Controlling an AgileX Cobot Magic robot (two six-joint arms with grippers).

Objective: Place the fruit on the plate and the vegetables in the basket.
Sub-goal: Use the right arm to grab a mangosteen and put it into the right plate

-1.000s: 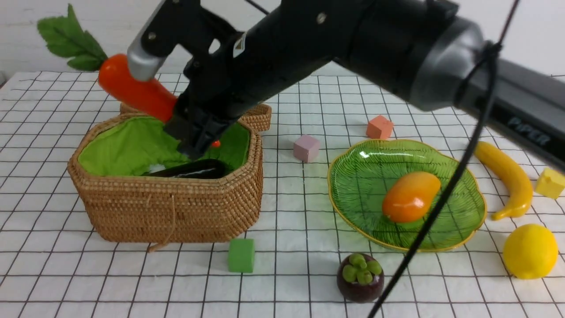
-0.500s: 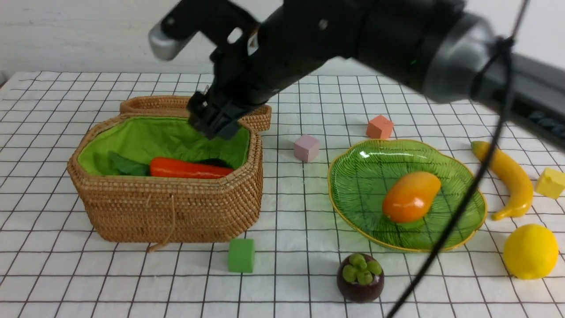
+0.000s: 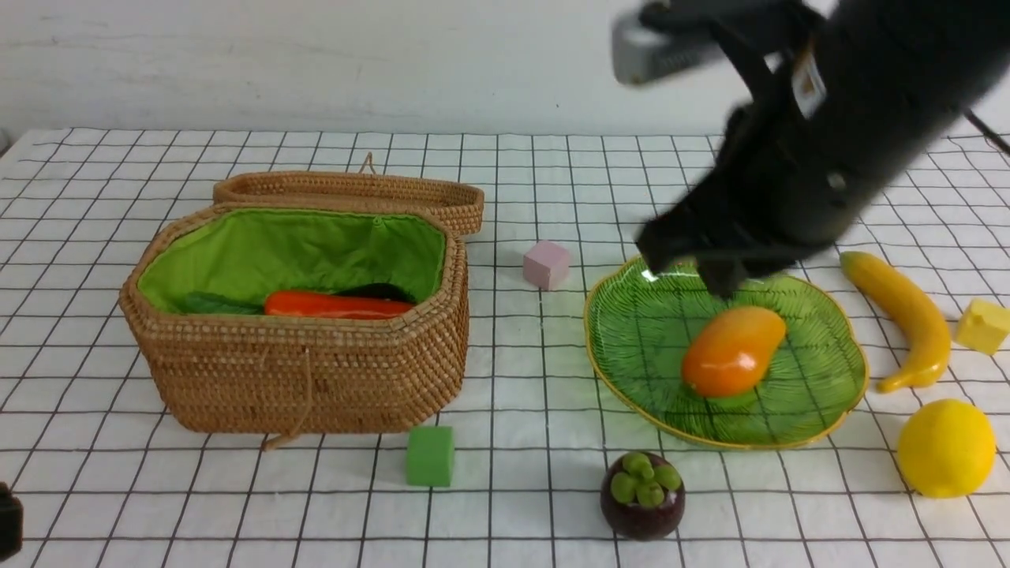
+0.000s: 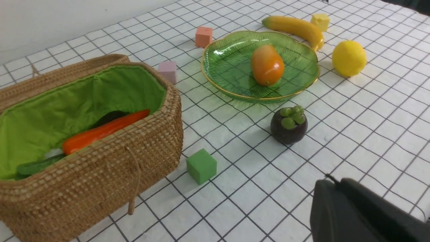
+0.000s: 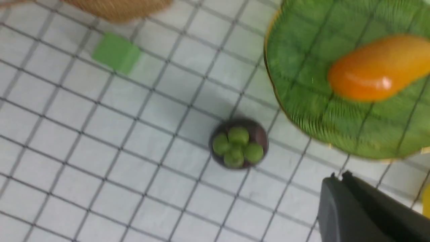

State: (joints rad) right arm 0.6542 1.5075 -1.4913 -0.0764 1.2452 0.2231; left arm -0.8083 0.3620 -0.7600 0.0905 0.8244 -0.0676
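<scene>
- Front view: basket (image 3: pixel 300 371) stands on the left, lid open, carrot (image 3: pixel 331 305) lying inside against the dark eggplant (image 3: pixel 384 290).
- Plate (image 3: pixel 631 339), right of the basket, holds the mango (image 3: pixel 730 351).
- Right gripper (image 5: pixel 337 178), blurred, hangs over the plate's far rim, jaws pressed together, empty.
- Banana (image 3: pixel 899 315) and lemon (image 3: pixel 945 447) lie right of the plate; mangosteen (image 3: pixel 643 493) sits before it.
- Left gripper (image 4: pixel 332 179): clenched, empty.

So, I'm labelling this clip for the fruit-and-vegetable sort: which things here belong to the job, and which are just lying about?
Job: basket, holding carrot and mostly hidden eggplant; plate, holding mango; mangosteen, banana and lemon, not yet on it.
Lying about: green cube, pink cube, yellow cube, orange-pink cube.
</scene>
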